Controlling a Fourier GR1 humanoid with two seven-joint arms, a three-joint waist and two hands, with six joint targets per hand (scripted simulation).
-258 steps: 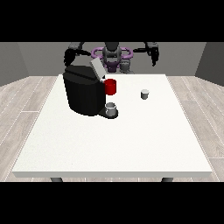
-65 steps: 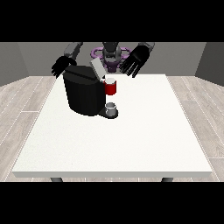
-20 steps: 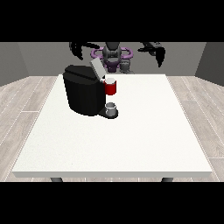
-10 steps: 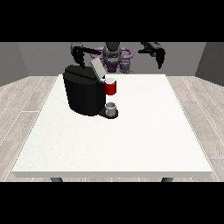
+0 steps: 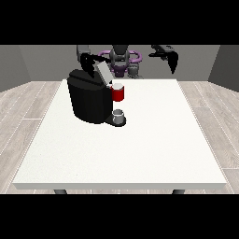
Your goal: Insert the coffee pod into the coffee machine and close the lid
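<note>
Front view: the coffee machine (image 5: 91, 100) stands on the table (image 5: 140, 149), lid (image 5: 102, 72) raised. The lid looks light and rigid; push its top edge. Neither robot hand's fingers can be read; the pod's white top shows in the red holder.

Pod gone from the table right of the coffee machine (image 5: 91, 98); both hands pulled back up behind it now.
</note>
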